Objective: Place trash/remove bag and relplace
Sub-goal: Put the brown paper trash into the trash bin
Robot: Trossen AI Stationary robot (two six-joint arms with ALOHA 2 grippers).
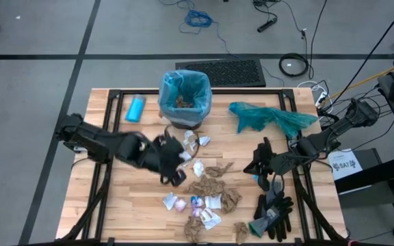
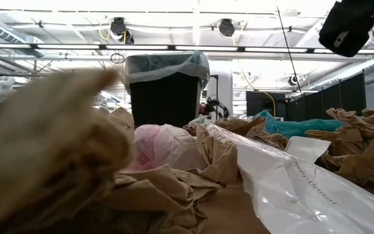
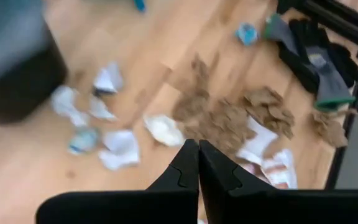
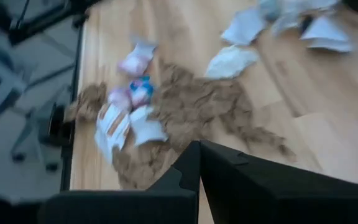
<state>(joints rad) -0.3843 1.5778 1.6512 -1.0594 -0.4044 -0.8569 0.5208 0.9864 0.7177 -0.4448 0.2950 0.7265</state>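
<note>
A black bin (image 1: 185,102) stands near the table's far edge, lined with the pale blue bag (image 1: 195,85), whose rim folds over the bin's top (image 2: 167,65); brown scraps lie inside. The trash (image 1: 207,191), brown paper wads and white and coloured wrappers, is scattered over the table's middle and near part (image 3: 229,118) (image 4: 185,106). My left gripper (image 1: 173,167) (image 3: 198,146) is shut and empty above the scraps in front of the bin. My right gripper (image 1: 257,167) (image 4: 199,148) is shut and empty to the right of the pile.
A darker teal plastic bag (image 1: 272,117) lies right of the bin. A small light-blue bottle (image 1: 136,108) lies left of it. Black-and-grey gloves (image 1: 272,213) lie by the near right corner. A keyboard (image 1: 221,72) sits on the floor beyond the far edge.
</note>
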